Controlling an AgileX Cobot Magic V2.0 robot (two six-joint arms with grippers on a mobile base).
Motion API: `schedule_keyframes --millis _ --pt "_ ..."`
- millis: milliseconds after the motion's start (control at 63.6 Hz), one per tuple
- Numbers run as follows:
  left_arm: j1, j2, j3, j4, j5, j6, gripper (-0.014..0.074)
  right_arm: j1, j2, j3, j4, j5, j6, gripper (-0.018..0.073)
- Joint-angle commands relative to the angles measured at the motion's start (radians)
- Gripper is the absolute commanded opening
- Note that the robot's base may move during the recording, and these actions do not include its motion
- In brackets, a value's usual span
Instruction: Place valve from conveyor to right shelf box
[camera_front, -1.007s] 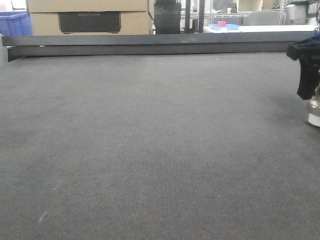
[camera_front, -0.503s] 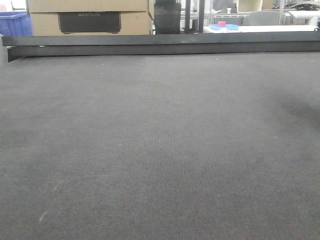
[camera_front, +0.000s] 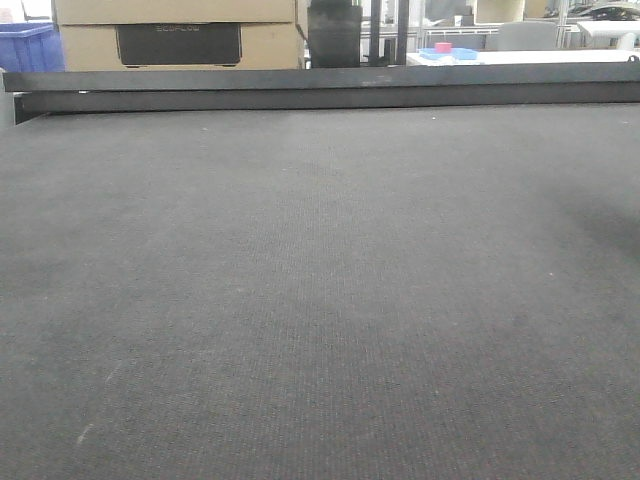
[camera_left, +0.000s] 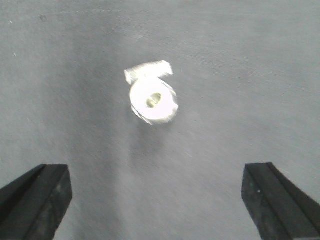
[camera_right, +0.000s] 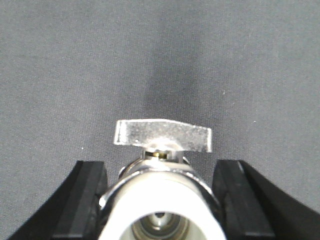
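Observation:
A silvery valve (camera_right: 161, 200) with a white ring and a flat lever (camera_right: 163, 135) sits between the black fingers (camera_right: 85, 200) of my right gripper (camera_right: 160, 172), which is shut on it above the dark grey conveyor (camera_right: 75, 65). In the left wrist view another silvery valve (camera_left: 152, 100), blurred, lies on the belt ahead of my left gripper (camera_left: 154, 175), which is wide open with nothing between its fingers. The front view shows only the bare conveyor (camera_front: 320, 300) and its black rail (camera_front: 320, 88), with no gripper in it. The right shelf box is out of view.
Behind the rail stand cardboard boxes (camera_front: 180, 30), a blue bin (camera_front: 28, 45) at the far left and a black object (camera_front: 335, 35). A white table with a blue tray (camera_front: 450, 52) lies at the back right.
Two seconds ago my right gripper with the valve showed at the right edge of the front view. It has left that view, and the belt there is now bare.

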Motion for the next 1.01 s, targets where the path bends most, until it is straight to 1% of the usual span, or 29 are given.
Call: schedule_keyframes --millis 0,94,252,488,912,991 --pt "0.017 0.060 -0.025 -0.023 -0.014 0.033 0.0599 -0.004 -0.021 -0.006 0.001 -0.045 -0.005 -0.0155" --pt "0.025 0.112 -0.025 -0.062 -0.028 0.071 0.0599 -0.004 -0.021 -0.006 0.001 -0.052 -0.005 -0.0155" --pt "0.026 0.185 -0.025 -0.092 -0.058 0.073 0.0599 -0.004 -0.021 -0.006 0.004 -0.058 -0.005 -0.0155" --pt "0.028 0.276 -0.025 -0.093 -0.117 0.071 0.0599 -0.004 -0.021 -0.006 0.003 -0.066 -0.005 -0.0155" --pt "0.030 0.363 -0.025 -0.093 -0.139 0.067 0.0598 -0.004 -0.021 -0.006 0.003 -0.066 -0.005 -0.0155" --pt "0.030 0.364 -0.025 -0.093 -0.141 0.060 0.0573 -0.004 -0.021 -0.006 0.003 -0.066 -0.005 -0.0155"
